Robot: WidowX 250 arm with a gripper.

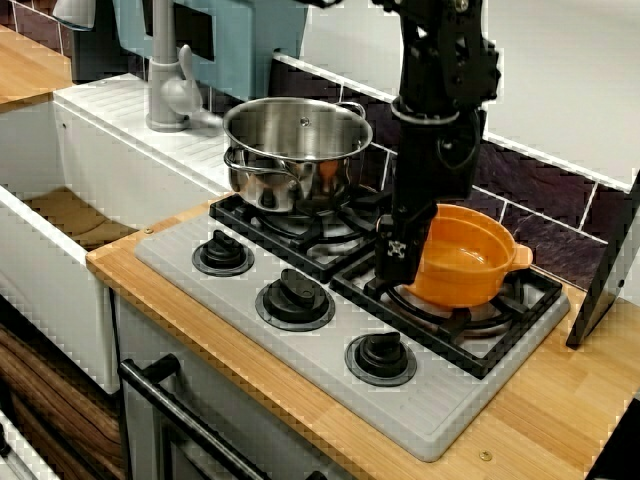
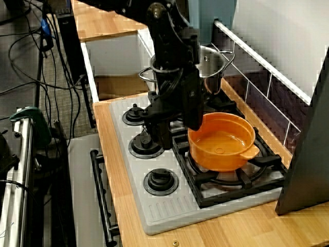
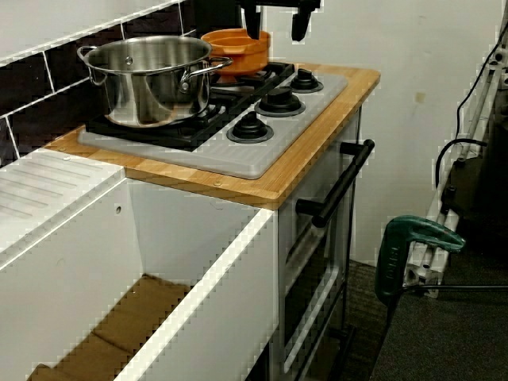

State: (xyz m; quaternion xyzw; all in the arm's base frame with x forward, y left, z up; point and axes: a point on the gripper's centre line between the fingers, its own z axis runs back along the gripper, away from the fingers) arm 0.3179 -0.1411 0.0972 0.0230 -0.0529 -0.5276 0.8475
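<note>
End effector [image 3: 275, 30] is hanging straight down over the hob [image 1: 300, 350], at the knob-side rim of the orange pot [image 1: 465, 262]. It is open and gripping nothing. In the view from the sink end the two fingers [image 3: 252, 22] are showing well apart. One is lining up with the pot's rim and the other is sitting outside it, toward the knobs [image 1: 295, 297]. The tips are level with the rim, so they are probably straddling the wall. Whether either pad is touching it, cannot tell.

Orange pot is sitting upright and empty on the black grate [image 1: 520, 320] of the burner farther from the sink [image 1: 40, 260], and the bars are keeping it level. Its small lug handle [image 1: 520, 255] is pointing away from the arm. That is likely why the end effector is working at the plain thin rim, which suits a pinch from above.

Steel pot [image 1: 295, 150] is standing on the neighbouring burner nearer the faucet [image 1: 165, 90], apart from the orange one and behind the arm in the view from the oven side. The vertical wrist is keeping clear of it.

Hob is lying on the wooden surface [image 1: 560, 420]. Oven handle [image 3: 341, 182] is running below the front edge, and a green clamp [image 3: 413, 246] is sitting off to the side.
</note>
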